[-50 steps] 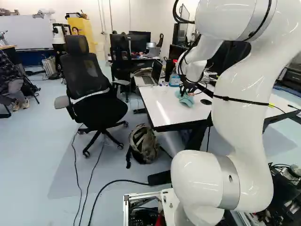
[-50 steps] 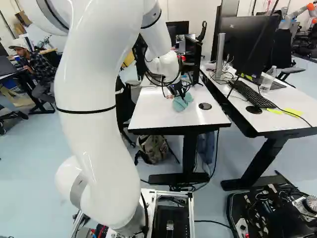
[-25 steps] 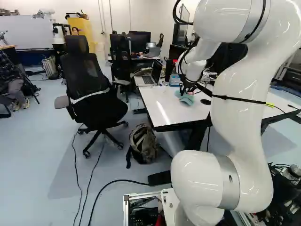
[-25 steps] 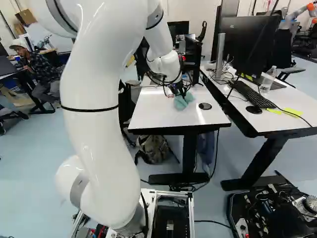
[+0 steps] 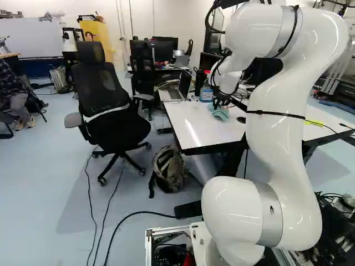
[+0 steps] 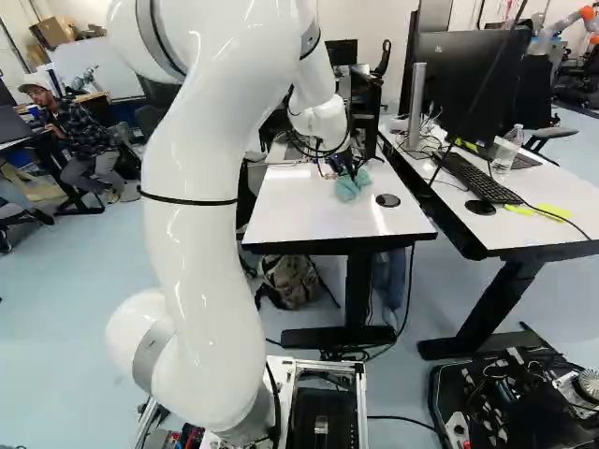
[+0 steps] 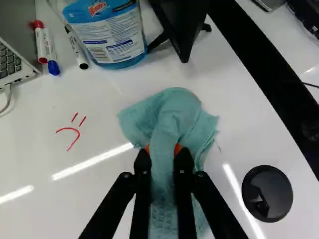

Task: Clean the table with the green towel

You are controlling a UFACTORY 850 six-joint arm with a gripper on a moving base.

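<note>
Well, the pincer grips the bunched towel, fingers slightly apart. Wipe flat toward the red marks at its nine o'clock.

Bright light leaves white glare streaks across the glossy tabletop.

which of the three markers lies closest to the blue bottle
The black-capped marker, beside the bottle; the red-capped marker and blue-capped marker lie farther off, next to the laptop.
</note>
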